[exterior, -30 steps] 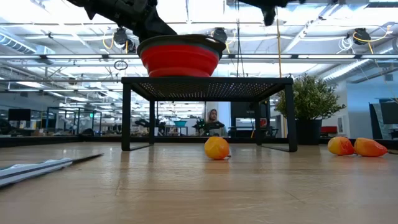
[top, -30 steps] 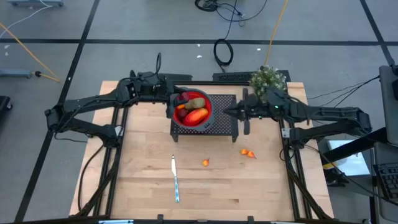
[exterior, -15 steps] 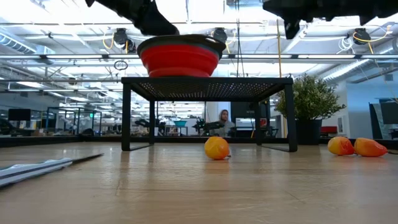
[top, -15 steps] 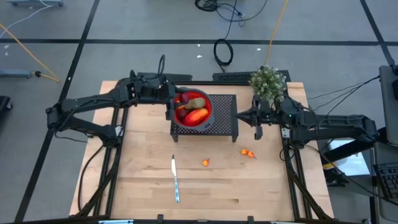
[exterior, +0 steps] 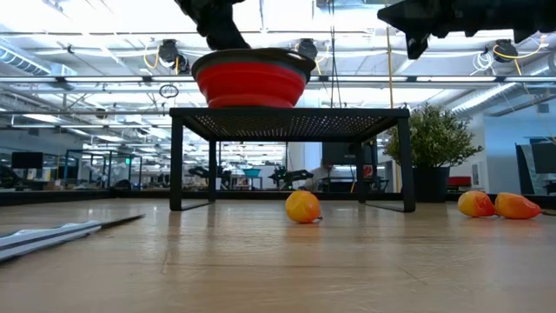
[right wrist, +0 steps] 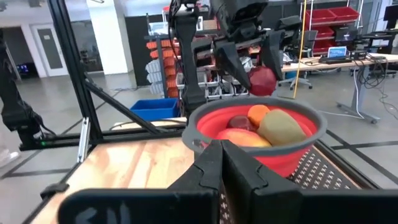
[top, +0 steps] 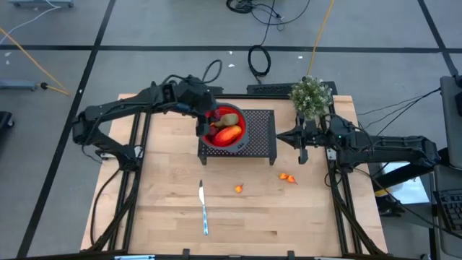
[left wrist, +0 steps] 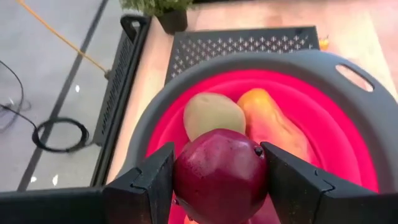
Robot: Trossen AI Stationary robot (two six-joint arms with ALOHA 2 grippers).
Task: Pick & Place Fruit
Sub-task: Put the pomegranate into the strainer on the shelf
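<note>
Since the earlier frames our left arm had stayed over the bowl's near-left rim, and the right arm had drawn back toward the table's right edge. We saw the left tool (left wrist: 219, 180) pinching a dark red-purple fruit (left wrist: 220, 174) between its two fingers, hanging just above the red bowl (top: 241, 120), which sat on the black mesh stand (top: 260, 144). Inside the bowl lay the kiwi-like fruit (left wrist: 214, 114) and the larger red-orange oval (left wrist: 271, 123), touching each other. We judged the step in hand to be the release of this piece into the bowl. To do it well we would have lowered it toward the bare red patch beside the kiwi-like fruit rather than onto the pile, spread the fingers only once it was low, and lifted straight up to clear the grey rim. Our right tool (right wrist: 222, 163) hovered right of the stand, fingers pressed together and holding nothing. Three tiny orange fruits still lay on the table (top: 166, 217): one (top: 238, 188) near the middle, two (top: 288, 178) close together to the right. A knife (top: 203, 209) lay well apart from them
</note>
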